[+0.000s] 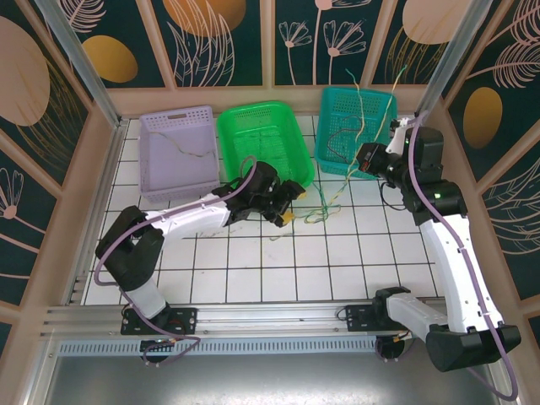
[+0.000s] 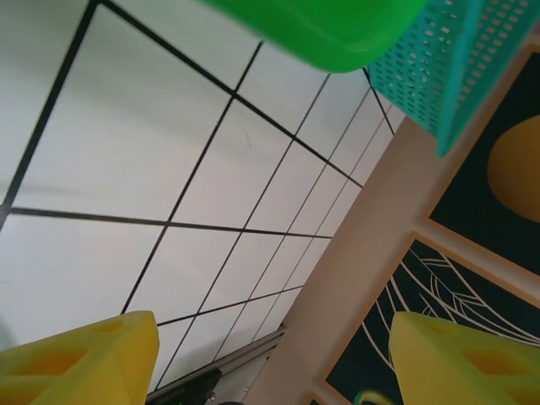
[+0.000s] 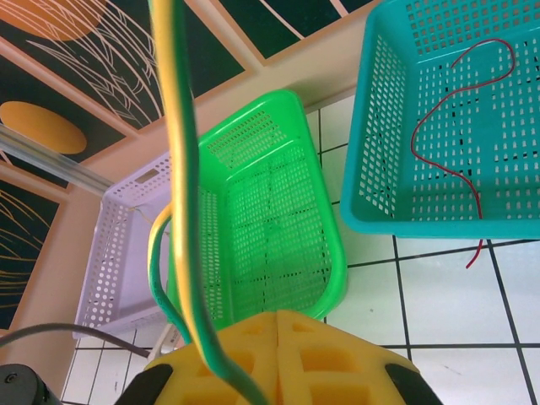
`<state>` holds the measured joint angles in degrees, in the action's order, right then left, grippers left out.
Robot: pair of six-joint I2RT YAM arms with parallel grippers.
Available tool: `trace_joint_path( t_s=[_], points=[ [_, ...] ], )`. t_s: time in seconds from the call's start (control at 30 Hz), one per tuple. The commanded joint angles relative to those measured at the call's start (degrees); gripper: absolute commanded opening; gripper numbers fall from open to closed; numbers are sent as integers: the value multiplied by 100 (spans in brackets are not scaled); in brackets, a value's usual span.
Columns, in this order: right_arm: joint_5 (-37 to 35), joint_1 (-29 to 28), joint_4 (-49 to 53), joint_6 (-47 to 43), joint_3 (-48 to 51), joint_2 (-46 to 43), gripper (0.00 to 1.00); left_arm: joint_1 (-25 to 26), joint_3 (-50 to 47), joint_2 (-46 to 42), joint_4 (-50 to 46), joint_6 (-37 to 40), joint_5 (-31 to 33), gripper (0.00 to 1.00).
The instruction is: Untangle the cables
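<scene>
My right gripper (image 1: 369, 160) is raised in front of the teal basket (image 1: 384, 105), its yellow pads (image 3: 278, 325) pressed shut on a green-and-yellow cable (image 3: 179, 194). That cable (image 1: 359, 110) rises over the basket and also trails down to a small tangle of cables (image 1: 323, 211) on the tiles. A red cable (image 3: 456, 110) lies in the teal basket with one end over its rim. A pale cable (image 1: 192, 153) rests in the purple basket (image 1: 156, 181). My left gripper (image 1: 283, 204) hovers left of the tangle, open, with nothing between its fingertips (image 2: 84, 359).
A green basket (image 1: 291, 114) stands between the purple and teal ones along the back wall; its front right corner (image 2: 337, 25) is close above my left gripper. A wooden frame (image 1: 485, 219) borders the white tiled table.
</scene>
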<state>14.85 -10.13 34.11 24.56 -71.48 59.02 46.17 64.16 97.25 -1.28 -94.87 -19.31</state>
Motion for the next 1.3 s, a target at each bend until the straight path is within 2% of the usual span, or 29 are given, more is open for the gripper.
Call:
trace_joint_path(
  t_s=[0.0,0.07,0.13,0.23,0.33,0.43,0.53,0.63,0.73,0.83,0.9,1.07,1.2,1.27],
  points=[
    [-43,-27,-230,111,22,-15,0,12,-99,-679,-757,-127,529,71],
    [-43,-26,-253,120,36,20,0,-18,-173,-883,-1109,249,907,71],
    [-68,-29,-270,111,55,51,0,-43,-123,-949,-1203,1005,1067,72],
    [-111,-24,-249,110,19,165,0,-35,-19,-951,-1225,2398,933,69],
    [-138,-26,-275,140,-48,275,0,-7,-341,-1190,-1214,3532,924,67],
    [-180,-25,-142,146,-200,455,0,50,-1030,-1769,-859,4608,1218,67],
    [-132,-24,-50,146,-282,618,0,258,-1882,-2478,62,5909,1421,69],
    [-92,-25,66,181,-389,785,0,323,-2181,-2551,393,6762,1317,71],
    [-71,-24,171,212,-510,919,0,546,-2170,-2301,670,7397,1271,72],
    [-52,-24,174,244,-538,969,0,721,-2205,-2022,1156,7696,1314,74],
    [-46,-25,195,252,-560,991,0,778,-2147,-1816,1315,7851,1461,79],
    [-35,-31,235,287,-561,962,0,796,-1780,-1206,1432,8327,1547,80],
    [-16,-25,241,321,-544,949,0,788,-1476,-801,1466,8622,1841,78],
    [-50,-18,237,322,-545,945,0,791,-1337,-639,1497,8707,1786,72]
  ],
)
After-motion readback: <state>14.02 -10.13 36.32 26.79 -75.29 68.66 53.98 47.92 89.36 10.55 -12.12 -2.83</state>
